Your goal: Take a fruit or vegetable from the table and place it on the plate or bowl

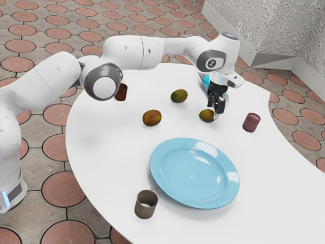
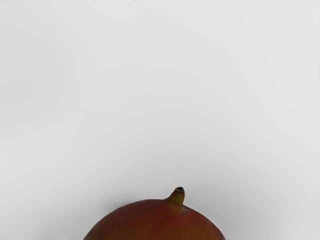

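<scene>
Three reddish-green mangoes lie on the white table (image 1: 101,152): one (image 1: 179,95) at the back, one (image 1: 152,117) toward the exterior view's left, and one (image 1: 206,116) just under my hand. My black gripper (image 1: 216,109) hangs open right over that last mango, its fingertips level with the fruit's top, not clamped on it. In the wrist view the same mango (image 2: 155,220), red with a short stem, sits directly beneath the hand on the bare table. A light blue plate (image 1: 194,173) rests nearer the front, with nothing on it.
A maroon cup (image 1: 251,122) stands to the exterior view's right of the gripper. A brown cup (image 1: 121,92) is partly behind the arm's elbow. A grey mug (image 1: 146,204) sits by the plate's front-left rim.
</scene>
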Motion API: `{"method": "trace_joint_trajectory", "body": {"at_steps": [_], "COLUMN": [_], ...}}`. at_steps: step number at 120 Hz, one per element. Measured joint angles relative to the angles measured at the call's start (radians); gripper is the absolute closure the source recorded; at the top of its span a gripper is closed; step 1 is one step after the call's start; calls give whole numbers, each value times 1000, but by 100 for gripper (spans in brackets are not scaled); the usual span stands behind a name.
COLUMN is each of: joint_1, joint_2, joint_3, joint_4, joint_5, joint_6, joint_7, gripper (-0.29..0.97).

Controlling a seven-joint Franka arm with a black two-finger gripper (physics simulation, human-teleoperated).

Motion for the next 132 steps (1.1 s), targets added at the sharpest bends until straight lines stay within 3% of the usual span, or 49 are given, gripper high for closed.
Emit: {"method": "trace_joint_trajectory", "body": {"at_steps": [132], "joint_1": [20], "joint_2": [-10], "joint_3": [1], "joint_4": [-83], "joint_5": [-16], "joint_6": [36], "joint_7": [2], "gripper": [2]}}
